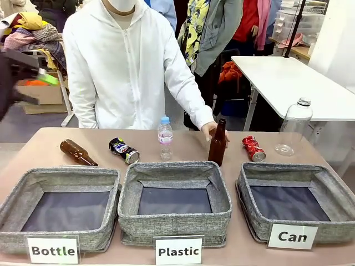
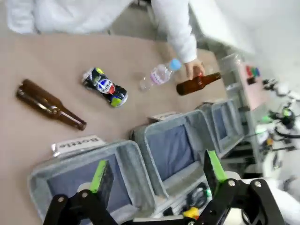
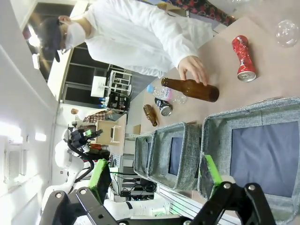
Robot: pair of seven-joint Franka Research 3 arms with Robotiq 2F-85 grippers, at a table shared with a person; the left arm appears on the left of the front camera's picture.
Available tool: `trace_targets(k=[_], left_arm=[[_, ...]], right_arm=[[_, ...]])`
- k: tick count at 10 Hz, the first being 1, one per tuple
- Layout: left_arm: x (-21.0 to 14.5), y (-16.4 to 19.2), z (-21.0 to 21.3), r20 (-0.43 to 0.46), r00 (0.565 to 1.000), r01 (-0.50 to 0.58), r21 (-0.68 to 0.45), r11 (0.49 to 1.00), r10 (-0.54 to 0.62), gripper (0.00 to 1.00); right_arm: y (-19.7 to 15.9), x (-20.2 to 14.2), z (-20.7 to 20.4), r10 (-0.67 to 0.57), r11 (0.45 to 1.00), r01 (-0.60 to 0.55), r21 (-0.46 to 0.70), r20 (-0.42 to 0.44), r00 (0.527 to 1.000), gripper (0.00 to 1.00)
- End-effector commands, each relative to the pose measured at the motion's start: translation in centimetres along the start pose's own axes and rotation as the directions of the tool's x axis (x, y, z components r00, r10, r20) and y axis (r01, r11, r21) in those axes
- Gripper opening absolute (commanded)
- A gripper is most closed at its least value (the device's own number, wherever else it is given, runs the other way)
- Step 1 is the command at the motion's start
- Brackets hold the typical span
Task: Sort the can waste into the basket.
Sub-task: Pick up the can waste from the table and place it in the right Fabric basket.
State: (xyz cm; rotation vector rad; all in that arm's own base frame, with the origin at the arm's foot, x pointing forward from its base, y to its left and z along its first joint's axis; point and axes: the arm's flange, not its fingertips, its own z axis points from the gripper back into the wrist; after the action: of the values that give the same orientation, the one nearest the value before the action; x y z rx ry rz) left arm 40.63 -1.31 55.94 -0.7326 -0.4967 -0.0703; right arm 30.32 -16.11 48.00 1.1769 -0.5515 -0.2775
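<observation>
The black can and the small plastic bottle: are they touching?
Apart. The front view shows bare table between the black can and the small plastic bottle.

Glossy metal cans (image 1: 125,151) lie on the matt table (image 1: 44,149) behind rough woven-fabric basket (image 1: 294,206).

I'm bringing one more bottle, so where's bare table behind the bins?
Bare: the table left of the lying brown bottle. Crowded: the middle, where black can, plastic bottle, upright brown bottle and the person's hand sit close.
</observation>
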Motion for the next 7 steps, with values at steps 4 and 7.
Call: trace_targets(k=[4, 7], left_arm=[[4.9, 0.0, -9.6, -0.246, 0.941, 0.29, 0.228, 0.93, -0.233, 1.0], [5.0, 0.1, -11.6, -0.358, 0.932, 0.019, 0.219, 0.976, 0.062, 1.0]], right_arm=[[0.2, 0.1, 0.0, 0.009, 1.0, -0.009, 0.018, 0.009, 1.0, 1.0], [0.2, 0.1, 0.0, 0.009, 1.0, -0.009, 0.018, 0.009, 1.0, 1.0]])
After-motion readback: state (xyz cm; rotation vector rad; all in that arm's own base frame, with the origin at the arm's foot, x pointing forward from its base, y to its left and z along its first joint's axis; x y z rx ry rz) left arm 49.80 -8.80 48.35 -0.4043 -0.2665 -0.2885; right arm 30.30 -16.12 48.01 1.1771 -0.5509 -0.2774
